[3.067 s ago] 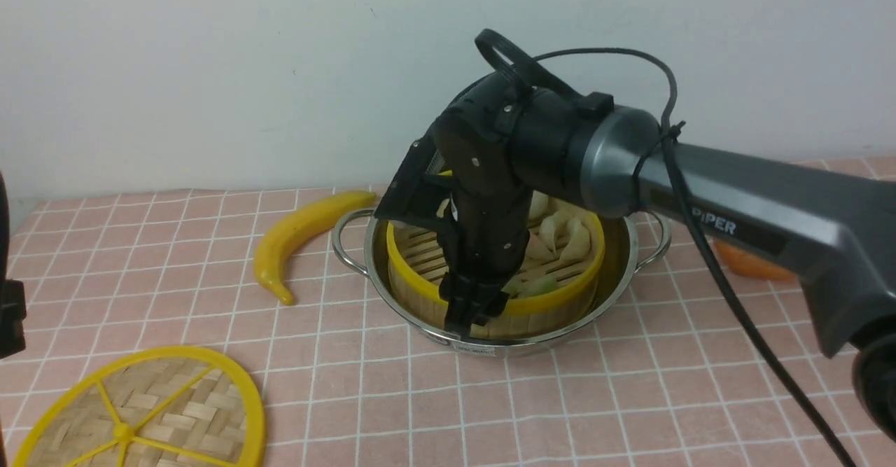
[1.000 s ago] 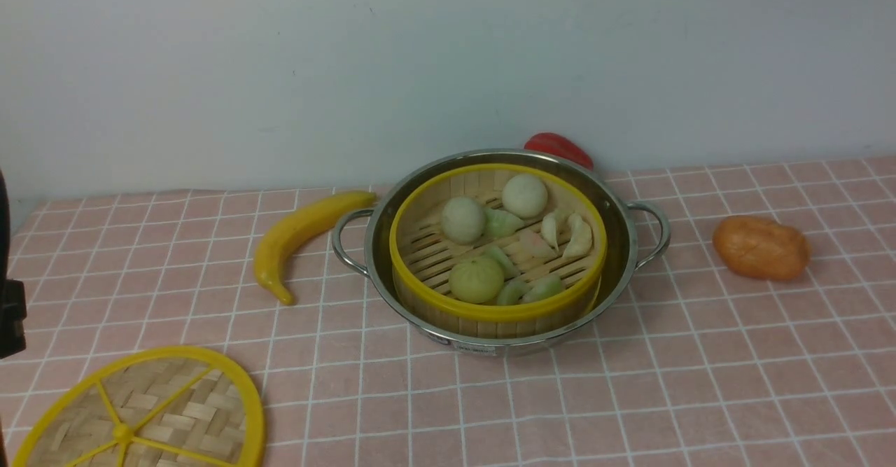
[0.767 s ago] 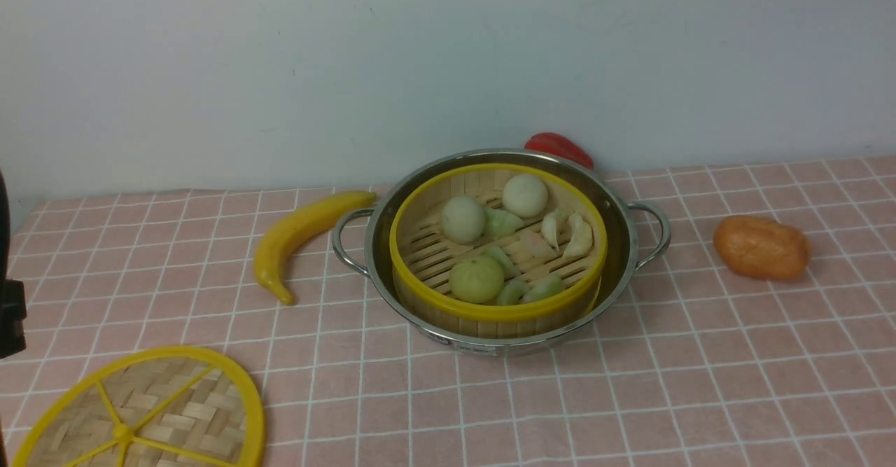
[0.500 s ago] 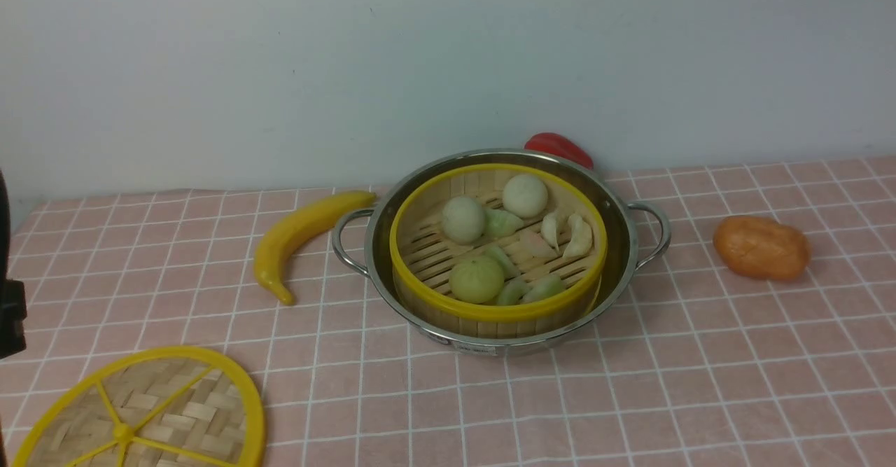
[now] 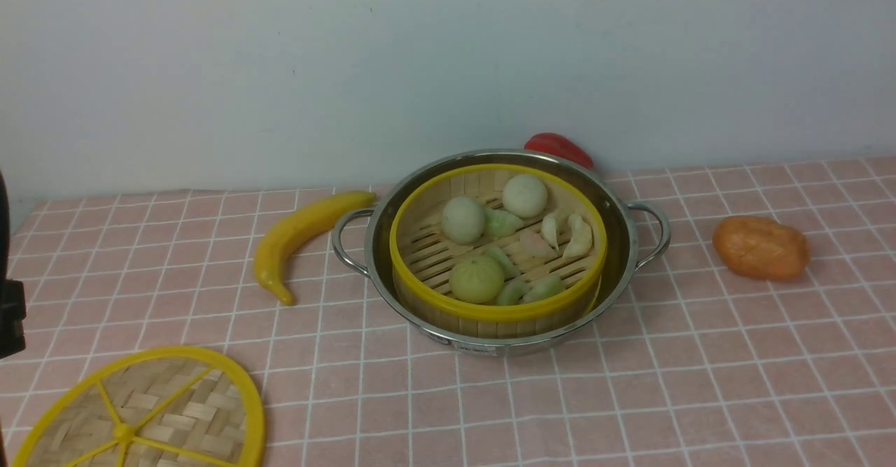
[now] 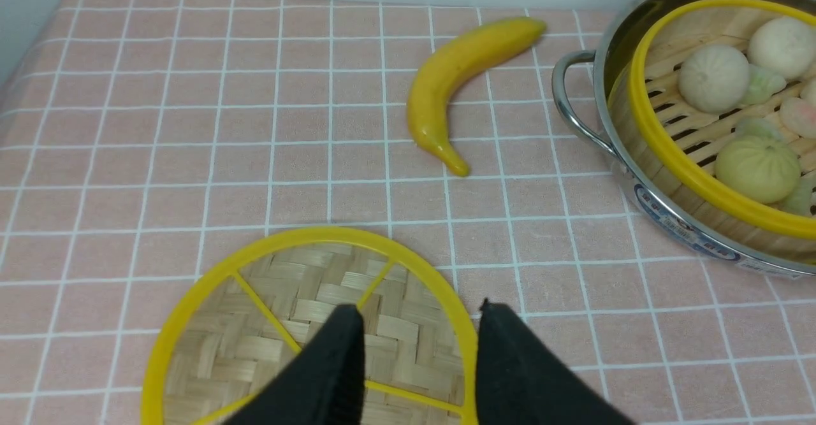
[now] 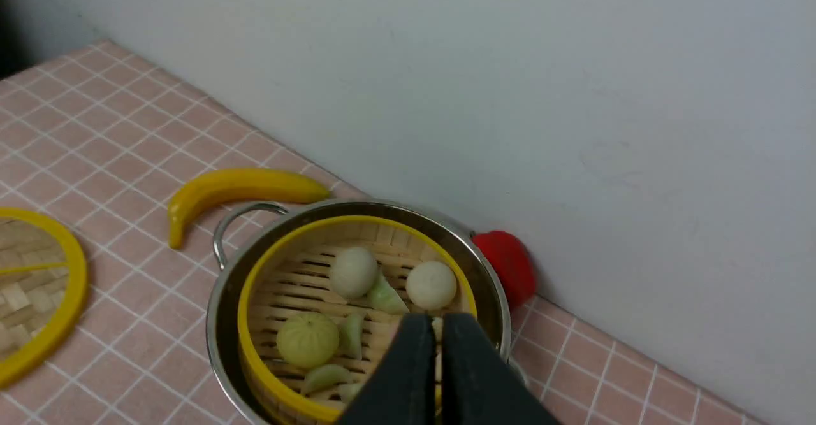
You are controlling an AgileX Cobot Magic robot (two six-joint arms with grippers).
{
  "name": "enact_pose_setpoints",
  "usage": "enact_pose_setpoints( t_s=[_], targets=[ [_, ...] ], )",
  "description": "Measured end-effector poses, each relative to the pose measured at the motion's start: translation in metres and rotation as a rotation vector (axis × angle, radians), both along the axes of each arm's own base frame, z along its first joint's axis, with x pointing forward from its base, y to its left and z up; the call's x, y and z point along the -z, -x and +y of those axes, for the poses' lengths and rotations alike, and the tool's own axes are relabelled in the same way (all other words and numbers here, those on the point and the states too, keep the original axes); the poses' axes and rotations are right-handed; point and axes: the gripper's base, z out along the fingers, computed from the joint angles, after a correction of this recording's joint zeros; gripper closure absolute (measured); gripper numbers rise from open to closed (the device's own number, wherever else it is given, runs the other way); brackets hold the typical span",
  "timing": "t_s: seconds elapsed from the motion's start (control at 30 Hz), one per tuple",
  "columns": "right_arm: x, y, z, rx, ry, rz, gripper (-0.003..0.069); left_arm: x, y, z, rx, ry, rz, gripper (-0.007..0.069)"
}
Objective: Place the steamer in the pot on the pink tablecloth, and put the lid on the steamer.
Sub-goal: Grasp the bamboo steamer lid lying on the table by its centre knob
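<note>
The steamer (image 5: 497, 309), a bamboo basket with yellow rims holding toy buns and dumplings, sits inside the steel pot (image 5: 623, 257) on the pink tablecloth (image 5: 630, 397). The lid (image 5: 175, 411), a flat woven disc with yellow spokes, lies on the cloth at the near left. In the left wrist view my left gripper (image 6: 417, 307) is open above the lid's (image 6: 287, 285) rim, one finger over the weave and the other over the cloth, holding nothing. In the right wrist view my right gripper (image 7: 437, 320) hangs well above the steamer (image 7: 280, 272), its fingers nearly together and empty.
A yellow banana (image 5: 294, 232) lies left of the pot. A red pepper (image 5: 560, 148) rests behind the pot against the wall. An orange lump (image 5: 761, 246) sits to the right. A dark part of my left arm (image 5: 10, 313) shows at the left edge.
About three seconds ago my right arm reached over the pot with its gripper at the steamer's rim; it has since left the front view. Nothing on the table has moved over the last second.
</note>
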Motion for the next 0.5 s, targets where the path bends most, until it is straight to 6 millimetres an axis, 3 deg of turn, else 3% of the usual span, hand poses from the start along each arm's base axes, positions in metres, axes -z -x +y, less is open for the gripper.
enact_pose_setpoints(
  t_s=[0.13, 0.17, 0.2, 0.23, 0.27, 0.37, 0.5],
  targets=[
    [0.057, 0.026, -0.039, 0.116, -0.114, -0.078, 0.0596, 0.0, 0.0, 0.0, 0.0, 0.0, 0.0, 0.0382],
    [0.06, 0.028, -0.041, 0.126, -0.123, -0.081, 0.0594, 0.0, 0.0, 0.0, 0.0, 0.0, 0.0, 0.0382],
    [0.09, 0.044, -0.061, 0.204, -0.161, -0.131, 0.0585, 0.0, 0.0, 0.0, 0.0, 0.0, 0.0, 0.0382],
    [0.103, 0.055, -0.07, 0.241, -0.173, -0.161, 0.0582, 0.0, 0.0, 0.0, 0.0, 0.0, 0.0, 0.0382],
    [0.105, 0.057, -0.072, 0.248, -0.177, -0.167, 0.058, 0.0, 0.0, 0.0, 0.0, 0.0, 0.0, 0.0382],
    [0.144, 0.09, -0.091, 0.35, -0.21, -0.26, 0.0565, 0.0, 0.0, 0.0, 0.0, 0.0, 0.0, 0.0382],
    [0.192, 0.109, -0.099, 0.426, -0.211, -0.294, 0.055, 0.0, 0.0, 0.0, 0.0, 0.0, 0.0, 0.0382]
  ],
)
